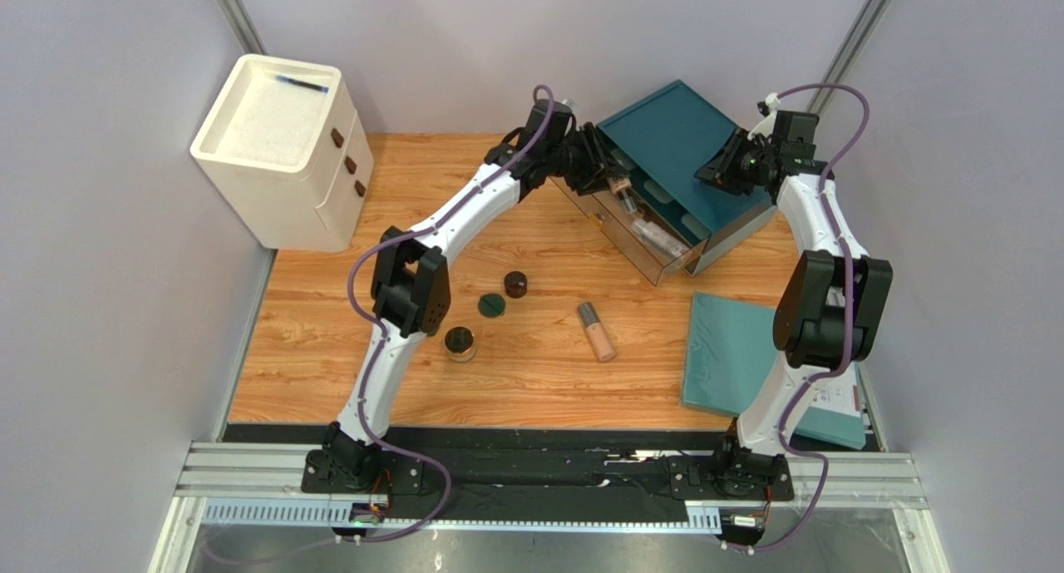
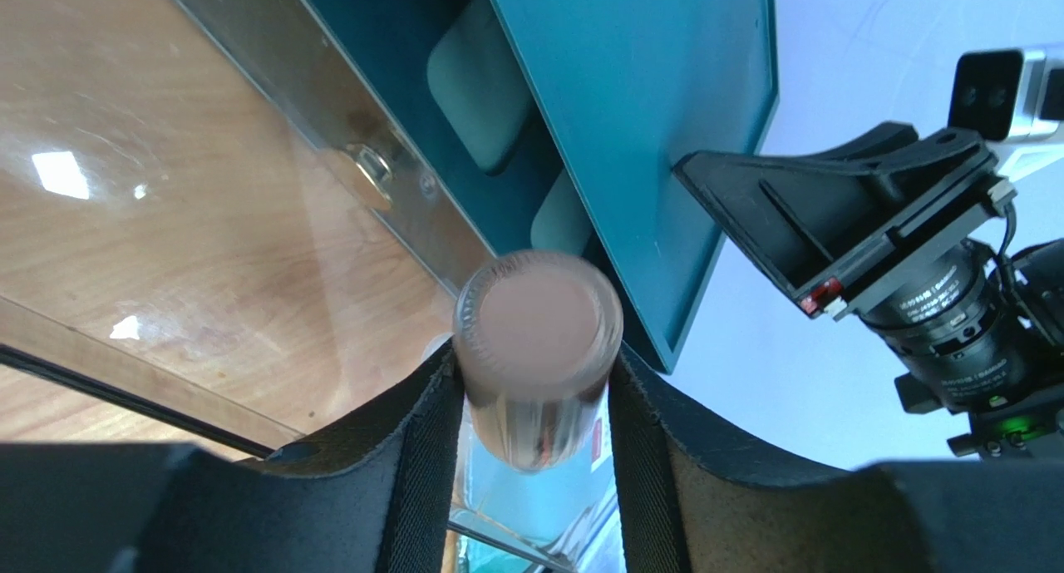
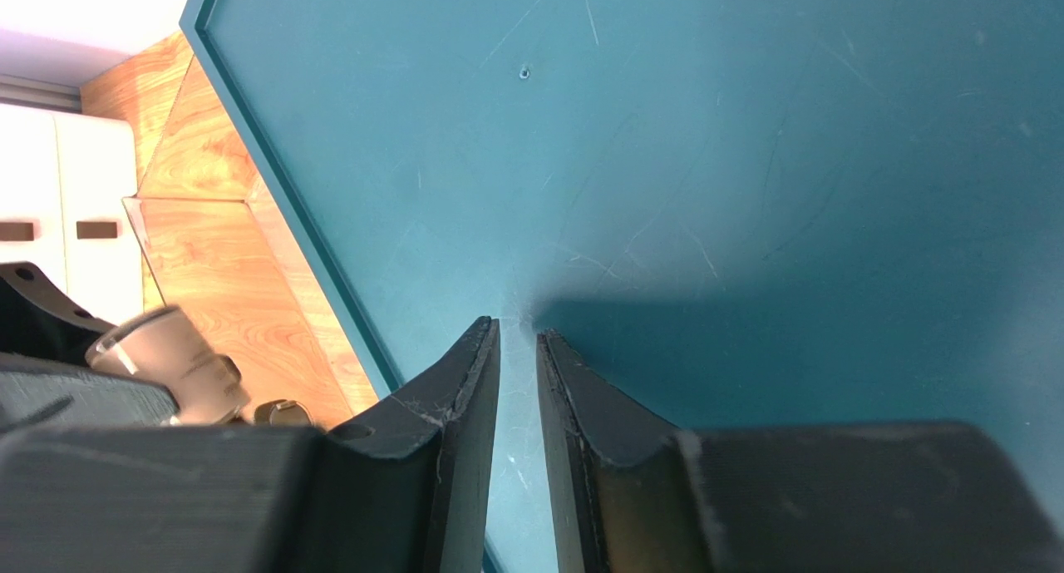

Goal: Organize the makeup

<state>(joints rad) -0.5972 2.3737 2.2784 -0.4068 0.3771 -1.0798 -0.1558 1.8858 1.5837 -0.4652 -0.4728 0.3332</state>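
Observation:
My left gripper is part open, with a pinkish-brown bottle with a clear cap between its fingertips, over the open clear drawer of the teal drawer box. At least one small cosmetic lies in that drawer. My right gripper is part open and empty, with its tips against the teal box's top. On the table lie a peach tube, a dark round jar, a dark green disc and another dark jar.
A white drawer cabinet stands at the back left. A flat teal panel lies at the right near my right arm's base. Grey walls close in left, right and behind. The right arm's camera mount is close to my left gripper.

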